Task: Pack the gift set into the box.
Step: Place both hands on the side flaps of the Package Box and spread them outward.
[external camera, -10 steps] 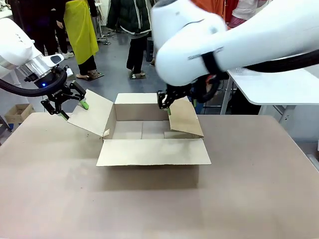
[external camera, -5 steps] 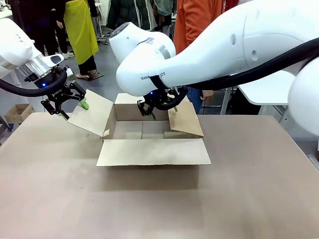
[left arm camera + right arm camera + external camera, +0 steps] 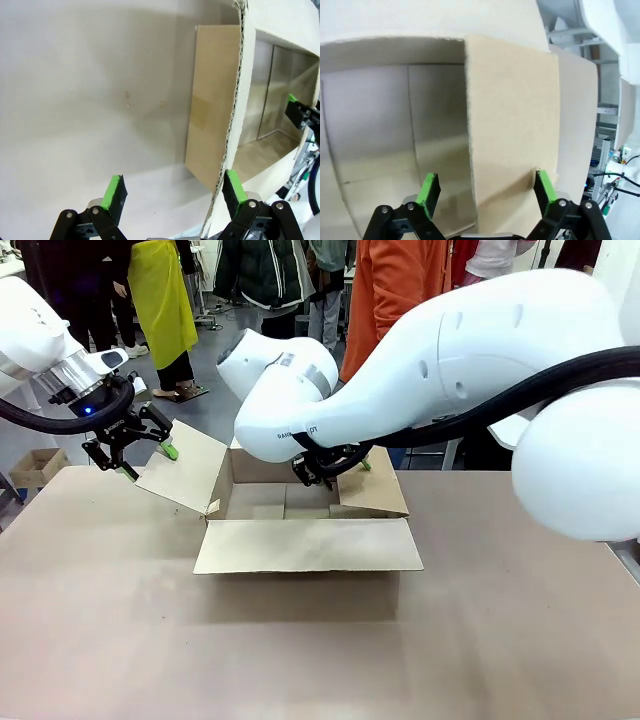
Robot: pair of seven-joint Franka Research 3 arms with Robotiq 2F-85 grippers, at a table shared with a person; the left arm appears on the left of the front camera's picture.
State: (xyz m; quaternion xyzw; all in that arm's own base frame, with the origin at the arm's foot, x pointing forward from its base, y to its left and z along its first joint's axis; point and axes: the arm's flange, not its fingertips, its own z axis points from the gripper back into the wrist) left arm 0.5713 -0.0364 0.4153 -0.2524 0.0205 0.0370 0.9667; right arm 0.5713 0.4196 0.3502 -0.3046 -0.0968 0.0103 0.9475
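The medium brown corrugated cardboard box [image 3: 305, 545] stands open at the middle of the tan table [image 3: 120, 630]. The left gripper [image 3: 150, 462], jaws wide, straddles the edge of the box's left flap [image 3: 190, 470]. The right gripper [image 3: 330, 470], jaws likewise wide, straddles the right flap [image 3: 375, 485] without clamping it.

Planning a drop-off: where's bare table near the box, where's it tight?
Free: the table from the front flap of the box to the near edge, and right of the box. Tight: the left flap, straddled by the open left end effector, and the right flap, straddled by the open right end effector.
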